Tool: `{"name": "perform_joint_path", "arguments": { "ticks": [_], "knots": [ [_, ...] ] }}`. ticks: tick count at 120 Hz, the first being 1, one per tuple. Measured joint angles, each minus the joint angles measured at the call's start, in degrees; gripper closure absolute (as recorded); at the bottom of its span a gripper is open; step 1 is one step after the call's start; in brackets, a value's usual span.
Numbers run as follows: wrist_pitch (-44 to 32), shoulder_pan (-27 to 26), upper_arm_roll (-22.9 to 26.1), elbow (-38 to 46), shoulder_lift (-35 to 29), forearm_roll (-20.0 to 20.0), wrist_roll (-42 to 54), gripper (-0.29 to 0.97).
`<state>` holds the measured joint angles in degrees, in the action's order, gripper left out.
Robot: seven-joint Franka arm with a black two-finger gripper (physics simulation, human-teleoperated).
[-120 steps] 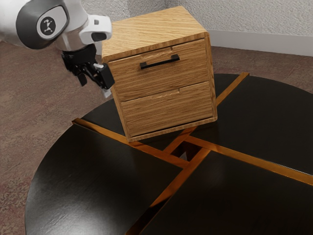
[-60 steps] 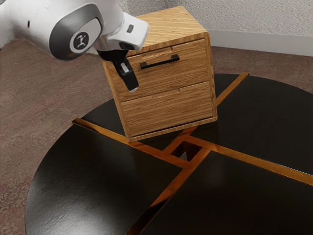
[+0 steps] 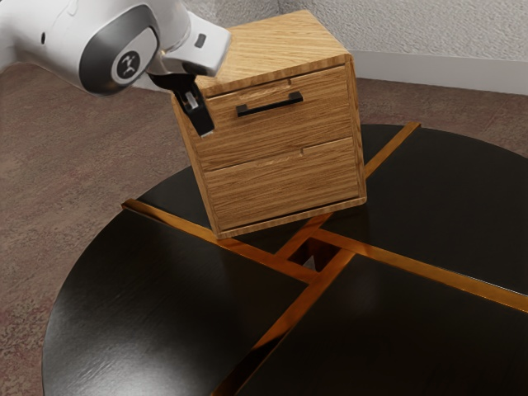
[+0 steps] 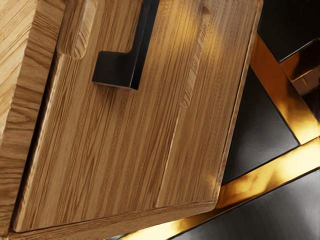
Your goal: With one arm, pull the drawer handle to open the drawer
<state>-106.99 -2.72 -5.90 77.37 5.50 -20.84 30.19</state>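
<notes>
Cabinet [image 3: 272, 49]: light oak w/ streaky brown grain. Drawer handle [image 3: 270, 103]: matte black. Table [image 3: 148, 313]: glossy black w/ crossing copper-gold inlay strips. Arm [image 3: 41, 33]: white, grey joint cap. Gripper [image 3: 200, 124]: black. Floor [image 3: 66, 165]: mottled red-brown. Wall [image 3: 429, 25]: pale grey, speckled.

floor [image 3: 66, 165]: brown carpet | wall [image 3: 429, 25]: pale, white baseboard [image 3: 445, 73] | table [image 3: 148, 313]: round, black, golden strips [image 3: 412, 266]
</notes>
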Motion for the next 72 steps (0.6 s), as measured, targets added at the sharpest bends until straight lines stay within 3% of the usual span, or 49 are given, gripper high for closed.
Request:
{"name": "perform_joint_path", "arguments": {
  "ticks": [13,21,54,72],
  "knots": [
    [0.1,16.5,16.7,0.1,-0.7,-0.3,0.5,0.00],
    [0.1,21.7,21.8,0.2,-0.8,-0.5,0.7,0.00],
    [-1.1,23.8,24.0,-0.4,1.9,-0.9,2.0,0.00],
    [-0.9,24.1,28.1,-5.8,7.2,-4.4,2.8,0.00]
  ]
}}
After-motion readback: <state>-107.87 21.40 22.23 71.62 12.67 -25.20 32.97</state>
